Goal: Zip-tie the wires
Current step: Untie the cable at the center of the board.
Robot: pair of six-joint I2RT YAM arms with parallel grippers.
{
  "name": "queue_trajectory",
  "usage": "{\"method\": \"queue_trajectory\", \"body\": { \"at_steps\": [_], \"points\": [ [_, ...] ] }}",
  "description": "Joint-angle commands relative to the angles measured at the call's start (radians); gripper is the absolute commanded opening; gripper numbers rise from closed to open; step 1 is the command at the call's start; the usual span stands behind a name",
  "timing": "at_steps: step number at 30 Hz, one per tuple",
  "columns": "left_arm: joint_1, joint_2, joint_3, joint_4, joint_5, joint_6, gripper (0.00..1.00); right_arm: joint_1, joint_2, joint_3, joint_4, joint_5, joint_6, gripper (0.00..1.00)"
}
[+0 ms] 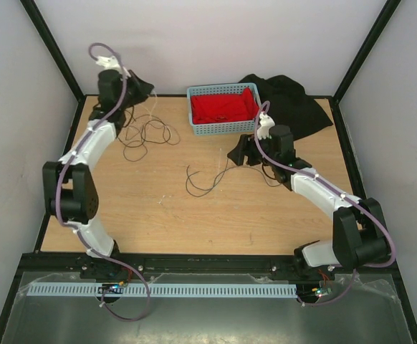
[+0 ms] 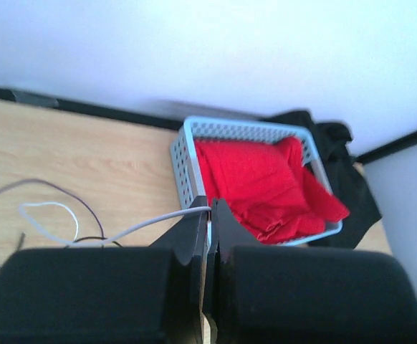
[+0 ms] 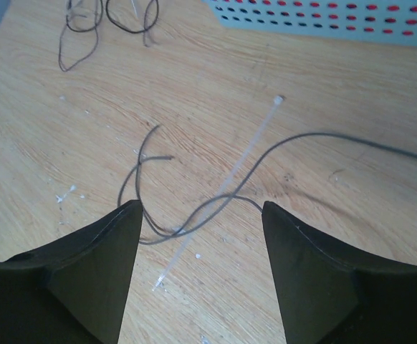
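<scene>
Left wrist footage shows the left end effector (image 2: 210,215) pressed together on a white zip tie (image 2: 144,223), which could be lost if tugged, while the right end effector (image 3: 201,208) is held spread over the wires (image 3: 194,223) on the table (image 3: 352,179), where thin strands are easily missed or dragged; room is bounded by the basket (image 1: 219,130) at the far side.
</scene>
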Motion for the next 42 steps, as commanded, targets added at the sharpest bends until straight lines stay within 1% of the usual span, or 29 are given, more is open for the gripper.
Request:
{"method": "queue_trajectory", "body": {
  "at_steps": [1,5,9,12,18,21,28,35,39,42],
  "points": [
    [0.073,-0.144,0.011,0.053,0.065,-0.051,0.00,0.009,-0.020,0.021,0.094,-0.009,0.047,0.79],
    [0.110,-0.254,0.051,0.052,0.102,-0.071,0.00,0.019,-0.020,0.005,0.259,-0.085,0.117,0.82],
    [0.153,-0.299,0.115,0.053,0.178,-0.149,0.00,0.055,0.000,0.038,0.348,-0.114,0.104,0.88],
    [0.171,-0.327,0.138,0.052,0.227,-0.220,0.00,0.075,0.020,0.065,0.475,-0.163,0.129,0.91],
    [0.173,-0.408,0.090,0.052,0.267,-0.317,0.00,0.125,0.075,0.130,0.763,-0.245,0.211,0.95],
    [0.169,-0.447,0.047,0.052,0.279,-0.371,0.00,0.173,0.124,0.189,0.867,-0.259,0.257,0.95],
    [0.145,-0.553,-0.023,0.052,0.271,-0.415,0.00,0.302,0.286,0.422,0.846,-0.260,0.245,0.95],
    [0.137,-0.624,-0.073,0.052,0.267,-0.457,0.00,0.417,0.452,0.654,0.721,-0.247,0.169,0.95],
    [0.135,-0.651,-0.076,0.053,0.270,-0.466,0.00,0.446,0.522,0.716,0.683,-0.213,0.155,0.95],
    [0.133,-0.660,-0.074,0.053,0.279,-0.474,0.00,0.453,0.569,0.746,0.658,-0.202,0.161,0.92]
  ]
}}
